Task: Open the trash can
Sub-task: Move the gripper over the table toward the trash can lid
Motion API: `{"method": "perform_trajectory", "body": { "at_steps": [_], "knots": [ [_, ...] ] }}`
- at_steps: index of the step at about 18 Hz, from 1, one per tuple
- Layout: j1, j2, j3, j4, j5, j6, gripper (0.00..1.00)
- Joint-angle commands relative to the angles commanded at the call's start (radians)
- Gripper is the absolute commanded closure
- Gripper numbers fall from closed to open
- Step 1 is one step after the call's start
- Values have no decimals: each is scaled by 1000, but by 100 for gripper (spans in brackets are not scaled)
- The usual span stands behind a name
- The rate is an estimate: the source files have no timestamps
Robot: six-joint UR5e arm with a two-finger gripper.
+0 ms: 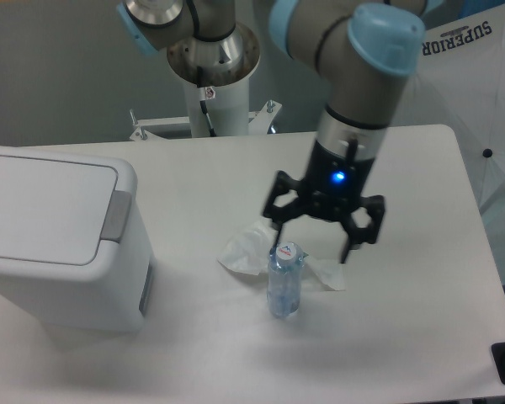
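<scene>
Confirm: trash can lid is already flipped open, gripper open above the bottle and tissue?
Not quite. The camera view shows the trash can lid shut flat, grey tab untouched. The rest holds: gripper open above the bottle and tissue.

A white bin (59, 240) sits at the left of the table (404, 337), lid (42, 206) flat and shut, with a grey tab (115, 215) on the lid's right edge. Near the table's middle a clear bottle (285, 280) stands upright just in front of a crumpled white tissue (248, 251) that spreads to its left and right. The gripper (313, 247) hangs over the bottle and tissue, fingers spread wide and pointing down, a blue light glowing on the wrist above. The arm (358, 93) rises to the far side. A white pedestal (215, 105) stands behind the table's far edge
</scene>
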Motion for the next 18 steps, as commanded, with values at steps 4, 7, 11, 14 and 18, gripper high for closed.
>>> {"method": "perform_trajectory", "body": {
  "at_steps": [4,7,11,14,18],
  "knots": [
    [-20,20,-11,0,-59,-53,0],
    [-55,35,-17,-5,-57,-71,0],
    [-100,43,-40,-6,-59,-85,0],
    [-107,58,-63,-6,-57,-97,0],
    [-118,103,-138,3,-52,-93,0]
  ]
}}
